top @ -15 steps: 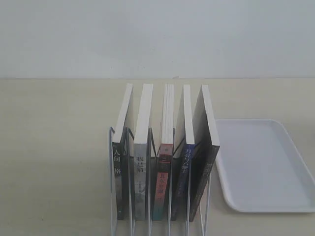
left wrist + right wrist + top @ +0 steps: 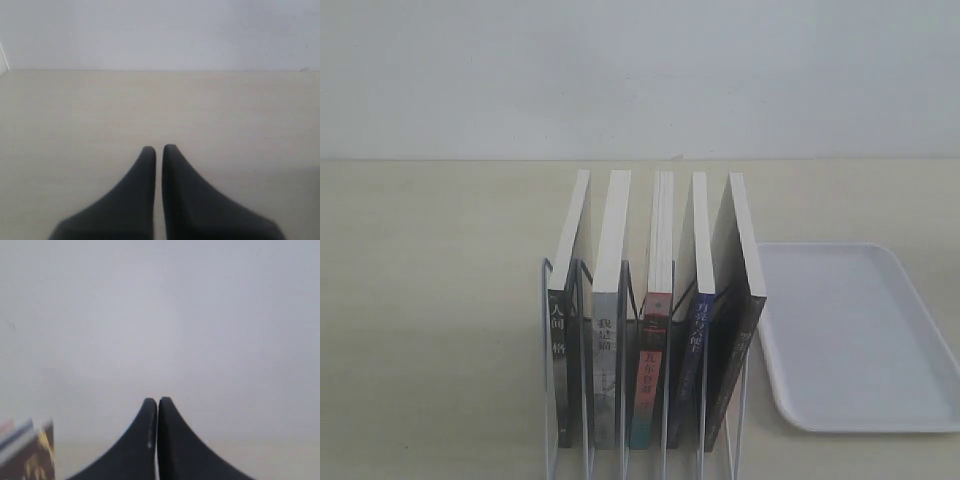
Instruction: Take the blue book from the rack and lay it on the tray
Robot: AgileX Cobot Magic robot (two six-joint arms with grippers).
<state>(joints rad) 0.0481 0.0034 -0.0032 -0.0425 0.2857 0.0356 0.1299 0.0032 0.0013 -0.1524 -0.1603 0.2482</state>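
The books and tray haven't moved. Our left claw [image 2: 159, 150] and right claw [image 2: 158, 401] are both pressed together, empty. We see the blue book [image 2: 691, 345] standing in the rack [image 2: 549, 400], near the tray [image 2: 860, 340]. It looks thin and bendy; we'd pinch its top.

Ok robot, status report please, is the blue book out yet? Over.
Left end effector and right end effector shut, empty. Blue book upright in rack, not out yet. Red-spined book and black book close either side. Tray unloaded.

Blue book [image 2: 692, 345] upright in rack [image 2: 549, 400]
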